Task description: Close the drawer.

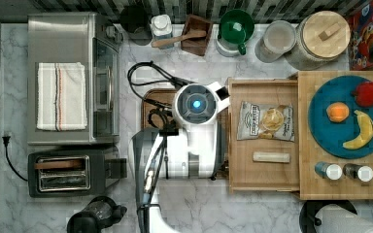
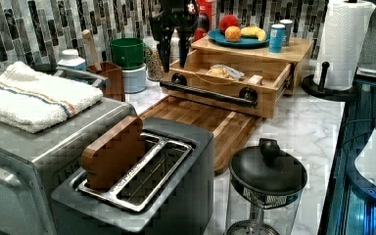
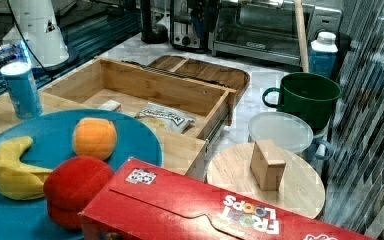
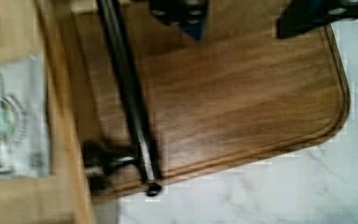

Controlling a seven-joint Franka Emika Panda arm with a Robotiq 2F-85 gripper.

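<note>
Top view: the drawer (image 1: 264,170) sits pulled out at centre-right of the frame, sticking out leftward from under the light wood slab top (image 1: 345,187) that carries the blue plate (image 1: 320,126). Inside the drawer I see a chip bag (image 1: 265,121) and a pale small bar (image 1: 271,157) below it. My arm's white wrist (image 1: 194,104) hangs just left of the drawer front, above the dark brown tray (image 1: 151,97).

Left view: the drawer (image 2: 254,105) lies in the upper middle, its front facing the camera, with a black bar handle (image 2: 210,94) running across on two round mounts. The gripper (image 2: 174,61) hangs in the upper centre, black fingers (image 2: 165,56) pointing down, spread apart with a clear gap and nothing between them. They sit near the far end of the drawer, at the left view's left; I cannot tell whether they touch the wood.

Wrist view: the handle (image 4: 130,102) runs as a dark rod over the brown tray (image 4: 242,102), with marble counter (image 4: 279,191) beyond. Two dark fingertips (image 4: 182,14) show apart, clear of the rod.

Right view: the drawer (image 3: 145,87) stands open at centre-left.
</note>
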